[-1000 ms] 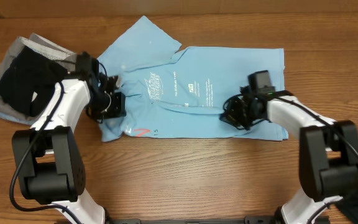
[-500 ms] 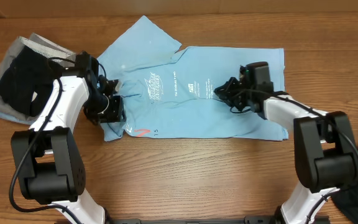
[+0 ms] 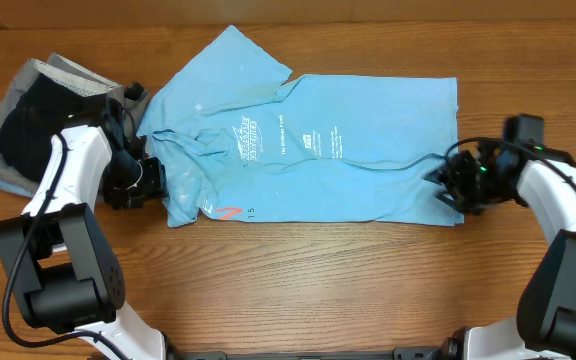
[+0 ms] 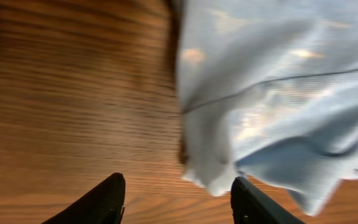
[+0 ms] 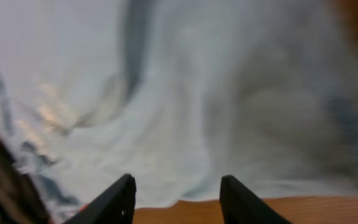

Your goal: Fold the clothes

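Between folds: the left gripper (image 4: 178,180) and right gripper (image 5: 178,179) hang released and empty at the ends of the light-blue cotton T-shirt (image 3: 308,150). The next move calls for gripping its edges.

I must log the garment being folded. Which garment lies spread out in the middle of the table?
The light-blue T-shirt, with white lettering; the black garment and the grey garment lie heaped together beside it.

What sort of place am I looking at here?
Probably a robotics workbench rather than a home: a left arm and a right arm stand at a wooden table, with a light-blue T-shirt spread between them.
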You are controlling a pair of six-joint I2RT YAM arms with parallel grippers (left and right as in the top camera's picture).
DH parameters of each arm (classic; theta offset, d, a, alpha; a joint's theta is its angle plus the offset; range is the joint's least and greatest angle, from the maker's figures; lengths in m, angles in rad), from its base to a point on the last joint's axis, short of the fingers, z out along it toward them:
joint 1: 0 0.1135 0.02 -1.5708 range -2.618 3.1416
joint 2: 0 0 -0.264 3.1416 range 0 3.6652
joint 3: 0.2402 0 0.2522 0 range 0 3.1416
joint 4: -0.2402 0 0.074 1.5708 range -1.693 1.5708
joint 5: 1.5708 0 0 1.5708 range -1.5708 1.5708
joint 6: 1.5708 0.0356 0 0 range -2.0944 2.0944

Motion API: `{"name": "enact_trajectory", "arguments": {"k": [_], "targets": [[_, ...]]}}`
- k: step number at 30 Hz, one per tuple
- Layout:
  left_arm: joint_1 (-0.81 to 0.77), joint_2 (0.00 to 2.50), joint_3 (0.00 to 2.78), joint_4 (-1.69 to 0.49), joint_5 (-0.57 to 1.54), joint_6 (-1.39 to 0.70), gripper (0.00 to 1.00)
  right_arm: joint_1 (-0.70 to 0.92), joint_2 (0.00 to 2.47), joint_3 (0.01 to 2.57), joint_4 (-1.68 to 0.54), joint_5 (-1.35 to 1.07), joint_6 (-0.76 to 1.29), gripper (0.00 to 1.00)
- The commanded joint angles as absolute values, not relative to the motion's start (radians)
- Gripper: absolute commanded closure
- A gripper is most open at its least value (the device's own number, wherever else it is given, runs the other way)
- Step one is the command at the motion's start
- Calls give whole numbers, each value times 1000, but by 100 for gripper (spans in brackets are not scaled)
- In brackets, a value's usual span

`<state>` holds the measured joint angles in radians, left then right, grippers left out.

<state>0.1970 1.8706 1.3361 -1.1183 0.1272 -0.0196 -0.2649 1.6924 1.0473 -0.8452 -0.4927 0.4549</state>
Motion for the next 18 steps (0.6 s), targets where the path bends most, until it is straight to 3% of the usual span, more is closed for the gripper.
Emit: {"name": "enact_trajectory", "arguments": {"k": [1, 9, 12, 14, 18], "targets": [[192, 1881, 1351, -1118, 260, 9, 41, -319, 1724, 1016, -865, -266, 385, 50], [192, 1881, 1351, -1118, 289, 27, 41, -341, 1836, 956, -810, -241, 392, 46], [192, 1881, 1351, -1118, 286, 31, 41, -335, 1846, 956, -819, -239, 391, 71], [192, 1881, 1351, -1118, 286, 31, 40, -338, 1844, 961, -837, -218, 392, 96], [192, 1881, 1351, -1112, 286, 38, 40, -366, 1844, 1012, -889, -171, 392, 96]]}}
